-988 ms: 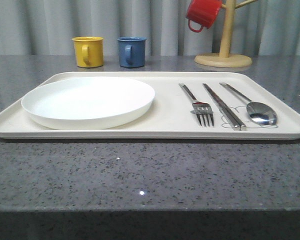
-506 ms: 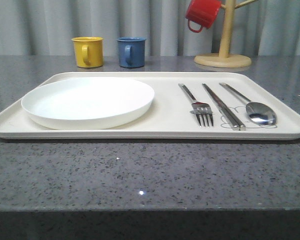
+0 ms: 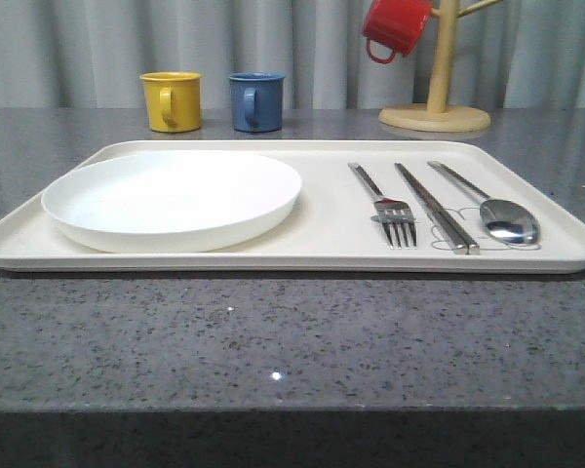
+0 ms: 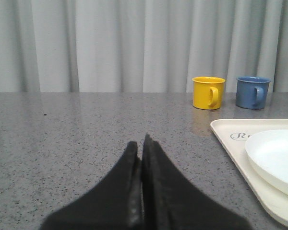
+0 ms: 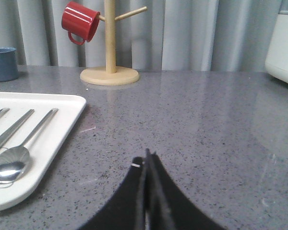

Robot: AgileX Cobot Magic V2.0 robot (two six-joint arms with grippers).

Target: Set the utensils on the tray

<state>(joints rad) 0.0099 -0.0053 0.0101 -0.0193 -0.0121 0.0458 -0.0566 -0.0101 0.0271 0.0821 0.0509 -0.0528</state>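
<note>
Looks done: fork (image 3: pixel 394 213), chopsticks (image 3: pixel 435 209) and spoon (image 3: pixel 505 216) lie side by side on the tray (image 3: pixel 322 255), right of the plate (image 3: pixel 172 197). Left gripper (image 4: pixel 142 148) and right gripper (image 5: pixel 147 160) both closed, empty, off the tray. Nothing left.

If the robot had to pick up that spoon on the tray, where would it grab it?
Probably mid-handle, from above. The spoon lies flat on the tray, its handle slim and straight, with a gap to the chopsticks beside it. Fingers would straddle the handle across its width; the rounded bowl would likely slip.

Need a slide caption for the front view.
Fork, chopsticks and spoon lie side by side on the tray, right of the plate.
</note>
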